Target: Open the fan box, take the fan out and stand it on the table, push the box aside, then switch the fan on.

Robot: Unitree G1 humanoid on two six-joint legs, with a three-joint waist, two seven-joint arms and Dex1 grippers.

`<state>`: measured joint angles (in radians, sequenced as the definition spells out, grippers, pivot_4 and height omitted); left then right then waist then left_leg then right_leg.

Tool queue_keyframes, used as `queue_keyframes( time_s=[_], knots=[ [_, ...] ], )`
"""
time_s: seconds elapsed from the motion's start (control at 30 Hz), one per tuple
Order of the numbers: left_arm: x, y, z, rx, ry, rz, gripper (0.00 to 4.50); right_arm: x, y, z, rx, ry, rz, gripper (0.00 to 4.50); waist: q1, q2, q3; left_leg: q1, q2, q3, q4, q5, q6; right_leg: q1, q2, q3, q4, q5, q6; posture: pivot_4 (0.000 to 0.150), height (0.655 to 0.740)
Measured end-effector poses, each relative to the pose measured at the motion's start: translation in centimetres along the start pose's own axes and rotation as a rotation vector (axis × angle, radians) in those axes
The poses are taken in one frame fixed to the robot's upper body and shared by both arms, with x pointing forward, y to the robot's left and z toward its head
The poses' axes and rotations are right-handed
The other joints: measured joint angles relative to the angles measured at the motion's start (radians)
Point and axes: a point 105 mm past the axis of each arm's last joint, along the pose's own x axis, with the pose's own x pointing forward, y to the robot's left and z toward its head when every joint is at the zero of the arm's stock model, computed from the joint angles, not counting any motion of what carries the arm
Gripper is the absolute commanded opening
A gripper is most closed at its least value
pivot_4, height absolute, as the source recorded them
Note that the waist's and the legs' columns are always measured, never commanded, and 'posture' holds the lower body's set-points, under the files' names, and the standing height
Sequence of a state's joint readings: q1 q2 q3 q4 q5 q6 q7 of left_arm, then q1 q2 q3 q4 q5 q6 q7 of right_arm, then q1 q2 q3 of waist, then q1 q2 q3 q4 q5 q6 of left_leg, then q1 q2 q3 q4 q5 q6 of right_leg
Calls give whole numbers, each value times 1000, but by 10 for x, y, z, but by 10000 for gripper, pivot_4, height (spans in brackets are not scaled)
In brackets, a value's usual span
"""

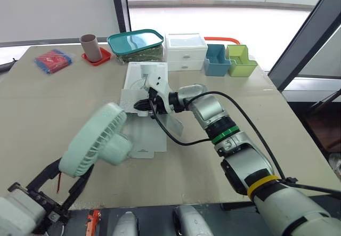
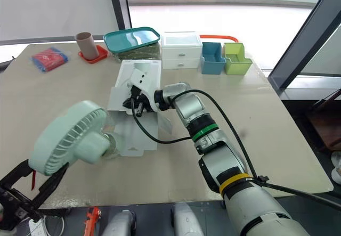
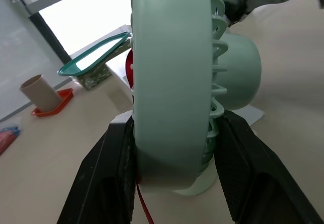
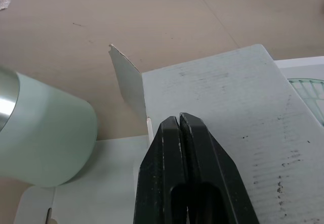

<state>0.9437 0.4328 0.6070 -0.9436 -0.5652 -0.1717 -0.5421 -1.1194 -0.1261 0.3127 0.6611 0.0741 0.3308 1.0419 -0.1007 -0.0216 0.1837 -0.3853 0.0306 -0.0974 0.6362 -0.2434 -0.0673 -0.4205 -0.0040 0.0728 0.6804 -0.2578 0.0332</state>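
The mint green fan (image 1: 96, 140) hangs tilted above the table's front left, its round head clamped between the fingers (image 3: 111, 173) of my left gripper (image 1: 66, 178), which is shut on it. The white fan box (image 1: 144, 79) lies flat at the table's middle, with its opened flaps (image 1: 146, 137) spread toward me. My right gripper (image 1: 144, 105) rests on the box's near end with its fingertips (image 4: 172, 128) pressed together and nothing seen between them. The fan's back housing (image 4: 45, 143) sits just beside that gripper.
Along the far edge stand a brown cup on a red coaster (image 1: 89, 47), a teal-lidded container (image 1: 136, 43), a white drawer unit (image 1: 185, 51), a blue bin (image 1: 216, 60) and a green bin (image 1: 240, 60). A red and blue packet (image 1: 53, 60) lies far left.
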Motion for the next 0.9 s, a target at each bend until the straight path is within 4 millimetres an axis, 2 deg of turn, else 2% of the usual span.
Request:
queue_keyframes(
  time_s=[0.07, 0.2, 0.4, 0.5, 0.57, 0.73, 0.9],
  knots=[
    [-4, 13, -5, -44, 12, 54, 16862, -1, -1, 0, 2, -4, -2, 0, 0, 0, 0, 0, 0, 0, 0, 0, 0, 0, 0, 0, 0, 0, -1, 1500, 7400],
    [-12, 22, -11, -116, 24, 75, 16862, -3, -1, 3, 1, -16, -4, 0, 0, -1, 0, 0, 0, 1, 0, 0, 0, -1, 0, 0, 0, 0, -1, 1500, 7400],
    [-24, 51, -26, -180, 27, 200, 16862, -15, 0, 22, -14, -91, 1, 0, 0, -1, 0, 0, 1, 1, 0, -1, 1, -1, 1, 0, 0, 0, -1, 1500, 7400],
    [-22, 66, -31, -204, 13, 259, 16862, -24, 7, 31, -12, -146, 33, 0, 1, -3, -1, 0, 1, 0, 0, -1, 1, -1, 1, 0, 1, 0, -2, 1500, 7400],
    [-22, 78, -32, -218, 0, 319, 16862, -37, 17, 40, -23, -194, 68, 0, 2, -3, -1, -1, 1, 0, 0, -1, 1, -1, 1, 0, 0, 0, -1, 1500, 7400],
    [-18, 87, -35, -243, -14, 368, 16862, -54, 38, 54, -57, -259, 138, 0, 3, -4, -1, -1, 1, 0, 0, -1, 1, -1, 0, 0, 0, 0, -1, 1500, 7400],
    [-13, 101, -36, -250, -46, 412, 16862, -67, 50, 55, -68, -272, 156, 0, 4, -5, -1, -1, 1, 0, 0, -1, 1, -1, 1, 0, 0, 1, -2, 1500, 7400]
  ],
)
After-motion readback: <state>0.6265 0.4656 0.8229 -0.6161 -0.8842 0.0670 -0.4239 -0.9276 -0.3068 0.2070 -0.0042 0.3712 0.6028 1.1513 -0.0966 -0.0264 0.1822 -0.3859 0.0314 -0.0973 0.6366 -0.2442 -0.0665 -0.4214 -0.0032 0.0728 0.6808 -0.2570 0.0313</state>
